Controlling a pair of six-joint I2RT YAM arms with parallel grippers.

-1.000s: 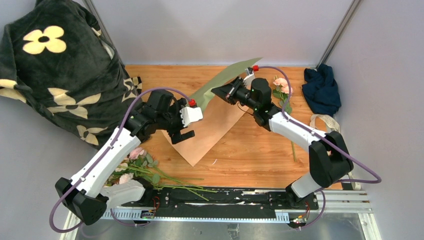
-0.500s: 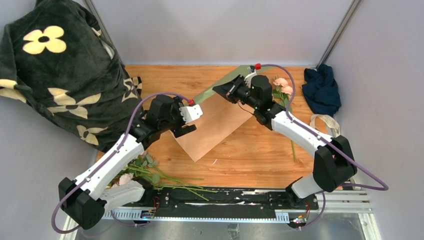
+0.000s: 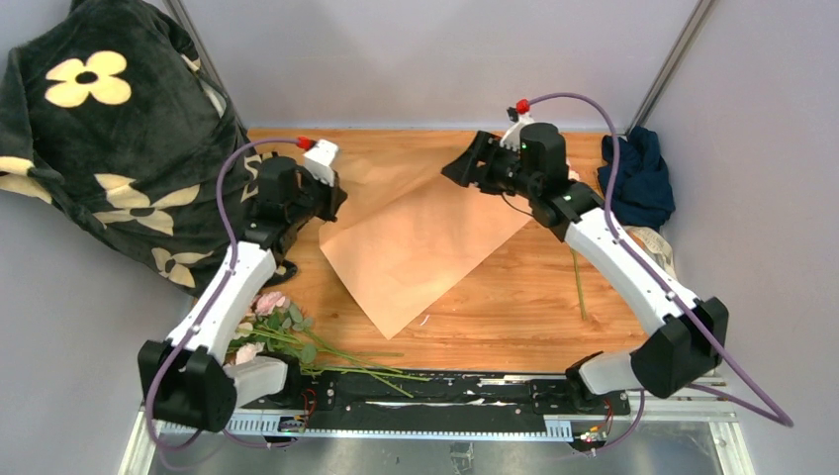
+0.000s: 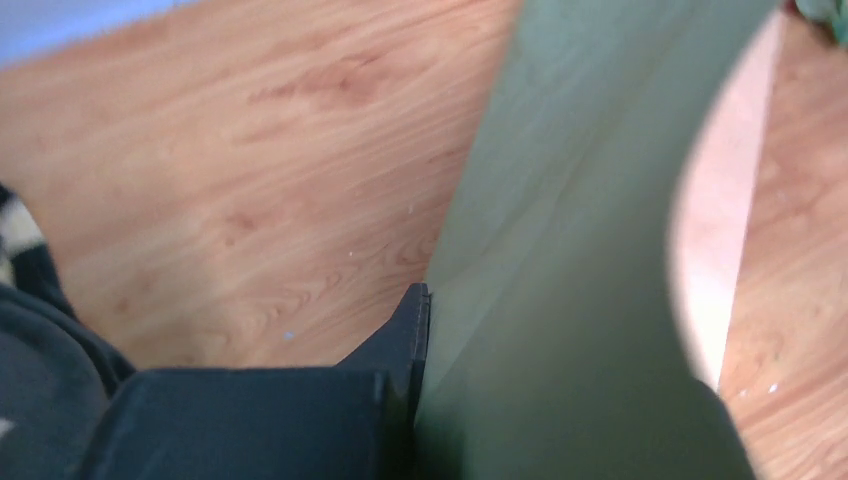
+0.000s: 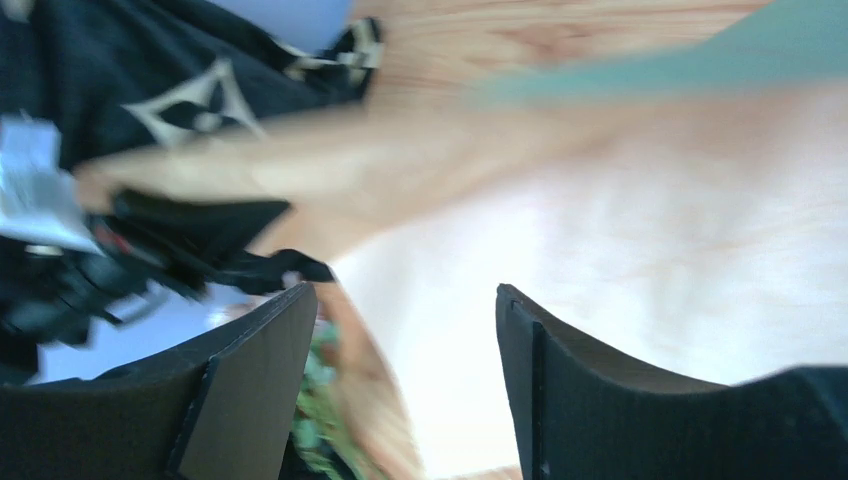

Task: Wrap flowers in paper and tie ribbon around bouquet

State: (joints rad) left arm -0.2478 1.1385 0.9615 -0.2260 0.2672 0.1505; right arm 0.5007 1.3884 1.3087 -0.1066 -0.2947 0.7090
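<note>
Left wrist view: left gripper [image 4: 424,310] closed on a corner of the paper [image 4: 560,250], olive face toward the lens.
Right gripper [image 5: 405,300] hangs with jaws apart, holding nothing, above the sheet's far right corner. Paper lies tan side up across the table [image 3: 514,307] centre; flowers [image 3: 272,322] at the near left edge, stems close to the paper's near corner, and more at the right. Risk: single-corner hold on a thin sheet. A sideways pull may tear it, slip the corner free, or drag it askew.
</note>
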